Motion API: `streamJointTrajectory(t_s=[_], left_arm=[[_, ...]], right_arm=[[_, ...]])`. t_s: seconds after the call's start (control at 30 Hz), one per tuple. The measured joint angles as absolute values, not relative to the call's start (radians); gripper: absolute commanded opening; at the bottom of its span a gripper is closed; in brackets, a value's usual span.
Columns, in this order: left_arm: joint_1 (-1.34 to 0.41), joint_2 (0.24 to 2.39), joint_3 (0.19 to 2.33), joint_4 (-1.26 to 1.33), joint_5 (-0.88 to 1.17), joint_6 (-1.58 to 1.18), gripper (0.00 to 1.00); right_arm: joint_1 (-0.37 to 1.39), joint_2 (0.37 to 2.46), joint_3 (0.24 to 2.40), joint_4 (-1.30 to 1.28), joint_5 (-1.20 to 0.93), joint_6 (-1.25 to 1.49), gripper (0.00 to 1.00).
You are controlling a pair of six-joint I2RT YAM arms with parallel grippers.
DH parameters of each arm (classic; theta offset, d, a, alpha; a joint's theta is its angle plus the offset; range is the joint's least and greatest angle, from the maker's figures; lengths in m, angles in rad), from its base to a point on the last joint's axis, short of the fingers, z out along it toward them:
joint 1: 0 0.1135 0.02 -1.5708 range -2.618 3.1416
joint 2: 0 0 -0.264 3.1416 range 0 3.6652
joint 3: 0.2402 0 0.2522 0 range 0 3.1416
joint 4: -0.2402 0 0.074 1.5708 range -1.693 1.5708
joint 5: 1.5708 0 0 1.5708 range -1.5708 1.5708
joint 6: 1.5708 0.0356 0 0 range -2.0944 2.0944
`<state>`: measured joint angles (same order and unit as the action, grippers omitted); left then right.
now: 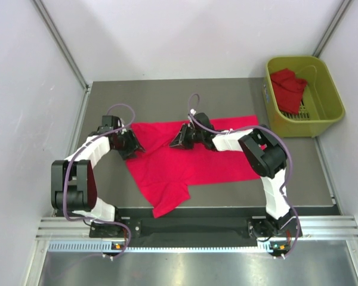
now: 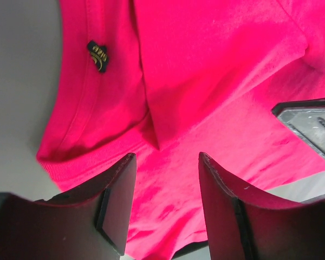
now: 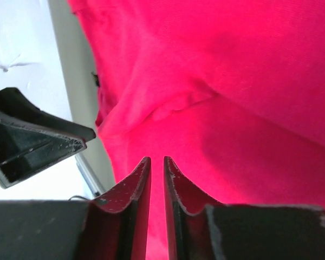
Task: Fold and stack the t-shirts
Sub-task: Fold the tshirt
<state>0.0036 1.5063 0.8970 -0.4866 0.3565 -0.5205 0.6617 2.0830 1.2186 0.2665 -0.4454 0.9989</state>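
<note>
A bright red t-shirt (image 1: 191,158) lies spread on the grey table, with a flap hanging towards the front edge. My left gripper (image 1: 134,146) is open at the shirt's left edge. In the left wrist view (image 2: 167,157) the fingers hover over the cloth (image 2: 216,65) near a hem with a small black label (image 2: 97,55). My right gripper (image 1: 178,141) is over the shirt's left-middle part. In the right wrist view (image 3: 156,160) the jaws are nearly together with red cloth (image 3: 238,81) in the thin gap. A second red shirt (image 1: 288,89) lies crumpled in the basket.
The yellow-green basket (image 1: 328,101) stands at the table's far right corner. White walls close in on both sides. Each gripper shows in the other's wrist view: the right one (image 2: 314,127) and the left one (image 3: 32,138). They are close together.
</note>
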Motion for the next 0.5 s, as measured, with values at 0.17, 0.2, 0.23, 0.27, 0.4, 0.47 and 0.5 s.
streamJointTrajectory(t_s=[0.17, 0.2, 0.23, 0.27, 0.4, 0.47, 0.5], left_arm=[[0.004, 1.537, 0.889, -0.452, 0.377, -0.529, 0.55], [0.004, 1.537, 0.886, -0.449, 0.378, -0.530, 0.55], [0.004, 1.537, 0.883, -0.447, 0.379, -0.530, 0.55], [0.004, 1.537, 0.880, -0.445, 0.381, -0.530, 0.55], [0.004, 1.560, 0.878, -0.425, 0.399, -0.536, 0.54], [0.004, 1.574, 0.877, -0.413, 0.407, -0.541, 0.53], [0.004, 1.580, 0.877, -0.409, 0.410, -0.542, 0.53]], right_arm=[[0.681, 2.107, 1.225, 0.278, -0.414, 1.015, 0.21], [0.683, 2.115, 1.227, 0.283, -0.412, 1.016, 0.20], [0.685, 2.123, 1.231, 0.286, -0.410, 1.019, 0.21], [0.686, 2.130, 1.233, 0.288, -0.408, 1.021, 0.22], [0.687, 2.153, 1.246, 0.290, -0.403, 1.026, 0.23], [0.687, 2.165, 1.261, 0.292, -0.402, 1.028, 0.24], [0.687, 2.172, 1.272, 0.292, -0.402, 1.031, 0.24]])
